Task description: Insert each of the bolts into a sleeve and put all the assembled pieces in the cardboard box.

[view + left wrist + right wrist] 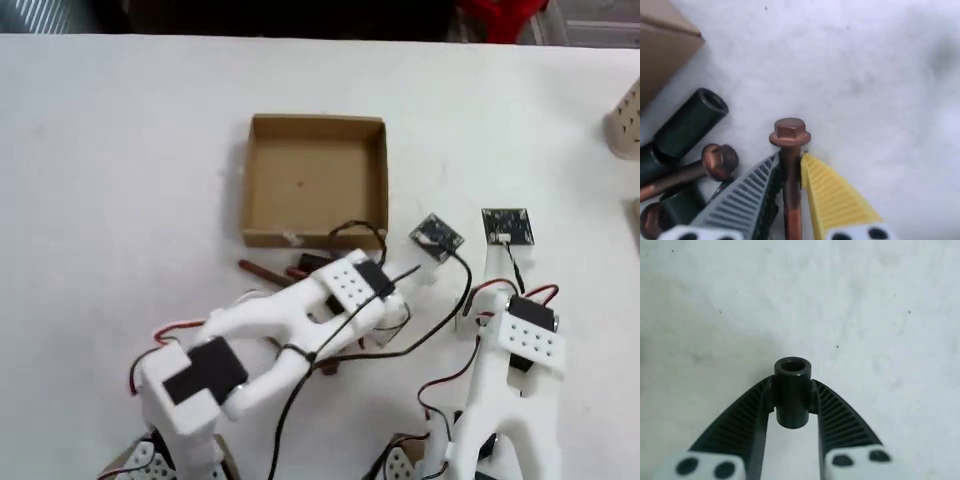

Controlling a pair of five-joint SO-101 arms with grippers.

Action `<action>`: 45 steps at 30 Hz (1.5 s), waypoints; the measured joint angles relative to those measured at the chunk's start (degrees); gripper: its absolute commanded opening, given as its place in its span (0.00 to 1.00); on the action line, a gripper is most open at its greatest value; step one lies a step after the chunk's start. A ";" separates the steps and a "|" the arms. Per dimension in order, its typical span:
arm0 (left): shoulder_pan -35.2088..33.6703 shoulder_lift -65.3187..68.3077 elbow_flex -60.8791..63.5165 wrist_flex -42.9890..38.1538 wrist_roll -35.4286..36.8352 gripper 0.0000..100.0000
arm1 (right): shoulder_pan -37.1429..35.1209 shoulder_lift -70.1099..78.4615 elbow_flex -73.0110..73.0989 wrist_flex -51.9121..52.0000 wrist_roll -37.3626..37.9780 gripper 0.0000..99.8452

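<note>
My left gripper, with one grey and one yellow finger, is shut on the shank of a copper bolt, head pointing away over the white table. Beside it lie two more copper bolts and black sleeves, close to a corner of the cardboard box. My right gripper, with black fingers, is shut on a short black sleeve whose open bore faces outward. In the high view the open cardboard box sits mid-table, with a loose bolt just in front of it, next to the left arm.
The right arm stands to the right of the box over bare table. Black and red cables trail between the two arms. A beige perforated object sits at the table's right edge.
</note>
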 measured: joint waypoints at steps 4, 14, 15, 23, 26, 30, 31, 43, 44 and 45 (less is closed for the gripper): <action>0.09 -6.59 8.09 -6.42 0.00 0.06 | 0.00 0.00 0.00 0.00 0.00 0.02; -0.53 -10.64 14.33 -13.80 1.49 0.14 | 0.00 0.00 0.00 0.00 0.00 0.02; -0.53 -10.64 14.33 -13.80 1.49 0.14 | 0.00 0.00 0.00 0.00 0.00 0.02; -1.58 -6.07 10.02 -10.99 2.02 0.14 | 0.00 0.00 0.00 0.00 0.00 0.02; -2.20 -1.85 4.40 -5.98 2.02 0.12 | 0.00 0.00 0.00 0.00 0.00 0.02; -2.29 0.62 0.18 -1.93 2.02 0.02 | 0.00 0.00 0.00 0.00 0.00 0.02; -2.20 0.88 -0.09 -1.67 1.93 0.03 | 0.00 0.00 0.00 0.00 0.00 0.02; -0.35 0.88 -0.35 -1.32 -4.48 0.02 | 0.00 0.00 0.18 0.00 0.00 0.02; -0.44 0.44 -0.26 -1.32 -4.48 0.02 | 0.00 0.00 0.18 0.00 0.00 0.02; -0.70 -0.44 0.44 -1.32 -4.57 0.02 | 0.00 0.00 0.18 0.00 0.00 0.02</action>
